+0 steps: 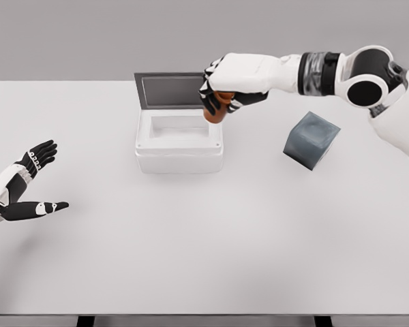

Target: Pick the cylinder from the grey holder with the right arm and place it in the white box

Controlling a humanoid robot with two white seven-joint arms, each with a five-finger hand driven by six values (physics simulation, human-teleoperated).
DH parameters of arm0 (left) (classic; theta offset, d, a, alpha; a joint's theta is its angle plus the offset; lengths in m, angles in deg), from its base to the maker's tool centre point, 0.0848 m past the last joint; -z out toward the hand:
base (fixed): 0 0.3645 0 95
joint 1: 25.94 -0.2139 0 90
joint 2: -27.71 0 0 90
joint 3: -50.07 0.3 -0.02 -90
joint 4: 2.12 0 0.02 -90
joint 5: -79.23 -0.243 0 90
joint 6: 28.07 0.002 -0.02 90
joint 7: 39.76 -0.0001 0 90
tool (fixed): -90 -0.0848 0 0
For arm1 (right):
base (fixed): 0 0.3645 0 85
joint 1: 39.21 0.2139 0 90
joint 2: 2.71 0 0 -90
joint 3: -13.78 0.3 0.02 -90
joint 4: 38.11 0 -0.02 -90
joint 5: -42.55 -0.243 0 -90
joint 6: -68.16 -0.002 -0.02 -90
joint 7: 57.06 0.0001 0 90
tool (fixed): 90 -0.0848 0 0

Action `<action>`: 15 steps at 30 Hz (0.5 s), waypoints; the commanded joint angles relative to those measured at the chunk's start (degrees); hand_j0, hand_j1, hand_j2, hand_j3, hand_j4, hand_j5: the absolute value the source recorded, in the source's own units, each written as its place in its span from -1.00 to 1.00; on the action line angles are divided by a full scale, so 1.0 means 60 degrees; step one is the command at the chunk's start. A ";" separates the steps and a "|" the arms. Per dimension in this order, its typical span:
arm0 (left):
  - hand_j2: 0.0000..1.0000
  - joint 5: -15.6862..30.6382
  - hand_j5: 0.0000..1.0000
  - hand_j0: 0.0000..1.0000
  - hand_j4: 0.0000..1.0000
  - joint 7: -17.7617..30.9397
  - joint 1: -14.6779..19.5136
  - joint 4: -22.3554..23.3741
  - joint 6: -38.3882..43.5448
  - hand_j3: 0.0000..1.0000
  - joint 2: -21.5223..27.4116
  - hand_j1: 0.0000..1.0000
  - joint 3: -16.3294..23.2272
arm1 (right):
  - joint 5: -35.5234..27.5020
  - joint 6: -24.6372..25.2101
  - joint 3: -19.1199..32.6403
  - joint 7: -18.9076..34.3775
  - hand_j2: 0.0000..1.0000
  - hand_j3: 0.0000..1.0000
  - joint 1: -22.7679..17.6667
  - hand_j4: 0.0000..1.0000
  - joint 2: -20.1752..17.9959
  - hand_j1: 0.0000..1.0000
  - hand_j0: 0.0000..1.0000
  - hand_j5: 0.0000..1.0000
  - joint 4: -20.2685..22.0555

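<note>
An orange-brown cylinder (215,110) hangs in my right hand (218,95), whose dark fingers are curled around it. It sits above the right rim of the white box (179,151), close to the box's open grey lid (169,91). The grey holder (311,139) is a dark cube tilted on the table to the right of the box, with nothing seen in it. My left hand (28,187) rests at the far left of the table, fingers spread and holding nothing.
The white table (204,259) stretches wide in front of the box. My right arm reaches across from the upper right, passing above the grey holder.
</note>
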 commanded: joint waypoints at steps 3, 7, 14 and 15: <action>1.00 0.0042 1.00 1.00 1.00 -0.0001 0.0000 -0.0004 0.0011 1.00 0.0013 1.00 -0.0004 | -0.0015 0.0023 -0.0104 -0.0011 -0.42 -0.42 0.0000 -0.42 0.0084 -0.42 -0.42 -0.42 -0.0007; 1.00 0.0042 1.00 1.00 1.00 0.0014 0.0000 -0.0004 0.0011 1.00 0.0013 1.00 -0.0004 | 0.0000 0.0023 -0.0148 -0.0011 -0.42 -0.42 0.0088 -0.42 0.0142 -0.42 -0.42 -0.42 -0.0051; 1.00 0.0042 1.00 1.00 1.00 -0.0001 0.0000 -0.0004 0.0026 1.00 -0.0001 1.00 -0.0004 | 0.0176 0.0023 -0.0221 -0.0011 -0.42 -0.42 0.0176 -0.42 0.0376 -0.42 -0.42 -0.42 -0.0256; 1.00 0.0042 1.00 1.00 1.00 -0.0001 0.0000 -0.0004 0.0026 1.00 0.0013 1.00 -0.0004 | 0.0190 0.0023 -0.0221 -0.0011 -0.42 -0.42 0.0176 -0.42 0.0435 -0.42 -0.42 -0.42 -0.0344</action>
